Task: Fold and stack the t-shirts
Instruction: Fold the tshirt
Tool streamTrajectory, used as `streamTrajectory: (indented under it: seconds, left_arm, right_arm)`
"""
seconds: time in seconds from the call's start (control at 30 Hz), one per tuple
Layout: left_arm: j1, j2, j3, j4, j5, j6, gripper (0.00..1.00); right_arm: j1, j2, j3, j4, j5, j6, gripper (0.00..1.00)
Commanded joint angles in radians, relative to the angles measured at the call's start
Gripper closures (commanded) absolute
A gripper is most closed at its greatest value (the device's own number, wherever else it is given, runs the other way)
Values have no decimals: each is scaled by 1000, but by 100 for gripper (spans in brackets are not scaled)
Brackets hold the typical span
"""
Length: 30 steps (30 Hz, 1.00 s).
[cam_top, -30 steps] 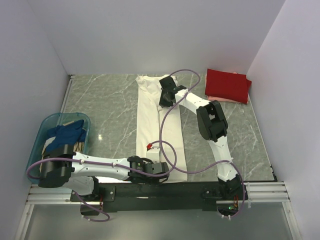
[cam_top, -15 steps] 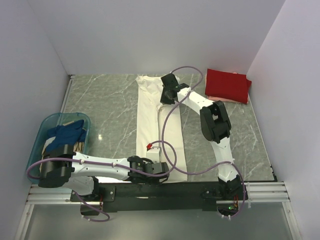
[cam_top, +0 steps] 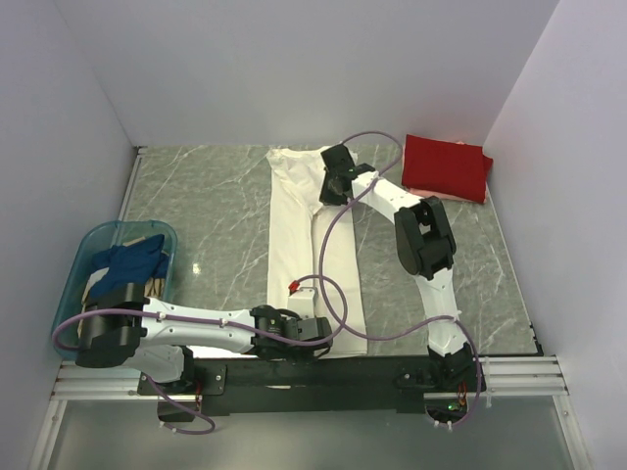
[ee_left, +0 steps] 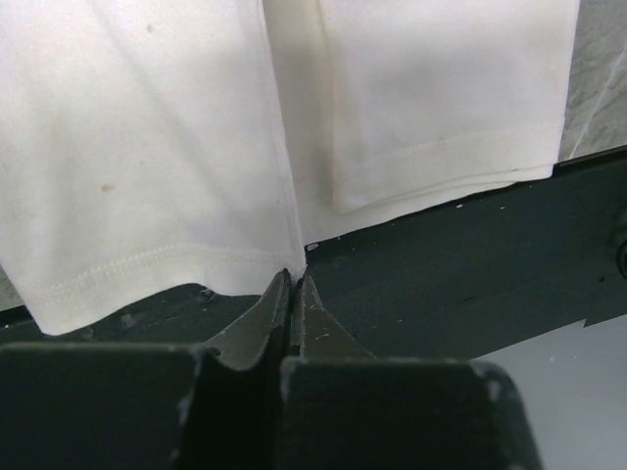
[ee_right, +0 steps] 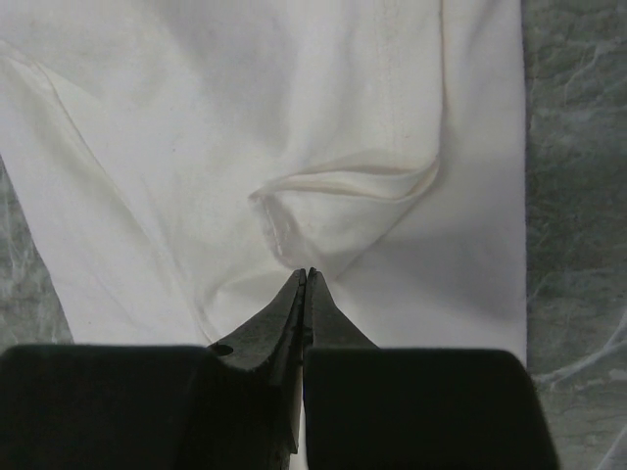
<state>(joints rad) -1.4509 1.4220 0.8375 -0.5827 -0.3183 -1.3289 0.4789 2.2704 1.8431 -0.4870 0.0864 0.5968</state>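
A cream-white t-shirt (cam_top: 294,235) lies in a long strip down the middle of the table, its sides folded inward. My left gripper (cam_top: 315,330) is at its near hem, jaws shut and pinching the hem edge (ee_left: 292,262) at the table's front. My right gripper (cam_top: 333,188) is at the far end, jaws shut on a puckered fold of the white cloth (ee_right: 294,240). A folded red t-shirt (cam_top: 446,164) lies at the back right on a pale pink one (cam_top: 419,192). A dark blue shirt (cam_top: 127,262) and a tan one (cam_top: 94,290) sit in the basket.
A teal plastic basket (cam_top: 93,240) stands at the left edge of the marble table (cam_top: 206,215). White walls close in the back and both sides. A black rail (ee_left: 451,274) runs along the near edge. Purple cables loop over the shirt.
My right gripper has shifted a little to the right and farther back, drawing the far cloth with it. My left gripper has stayed at the near hem.
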Motion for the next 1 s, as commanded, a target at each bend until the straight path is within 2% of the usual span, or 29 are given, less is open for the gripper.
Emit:
streamTrajectory:
  seconds: [0.0,0.27,0.37,0.4,0.43,0.5,0.53,0.63,0.7,0.73,0.8,0.93,0.97]
  left_arm:
    - [-9,14,11,35,15,7,99]
    - [-9,69,32,60,36,28,97]
    - [-9,66,29,70,33,23,80]
    - [-9,51,28,73,27,22,76]
    - [-9,42,23,81,22,25,69]
    - [-9,-3,23,80,-4,22,58]
    - [-11,-21,22,73,-14,22,56]
    - [-8,-109,2,47,-73,-12,48]
    - [-2,-187,-21,1,-100,-81,45]
    - [12,-214,-61,-11,-108,-131,38]
    - [36,-302,-113,-31,-93,-171,33]
    - [90,-480,-289,-43,-67,-271,35]
    - [105,-518,-317,-45,-59,-301,35]
  right_arm:
    - [-22,-32,16,21,18,-12,100]
    - [-33,-15,24,21,4,-18,100]
    - [-37,-23,12,25,-8,-22,99]
    - [-37,-35,7,28,-13,-23,94]
    - [-39,-46,1,34,-23,-25,77]
    - [-37,-86,-22,41,-37,-28,62]
    - [-39,-103,-30,42,-43,-28,52]
    - [-45,-193,-88,57,-83,-19,44]
    - [-46,-282,-183,82,-117,-11,43]
    - [-49,-313,-215,90,-123,-9,43]
    - [-54,-411,-332,96,-161,4,43]
    - [-54,-633,-649,232,-246,47,44]
    - [-54,-713,-776,257,-275,63,45]
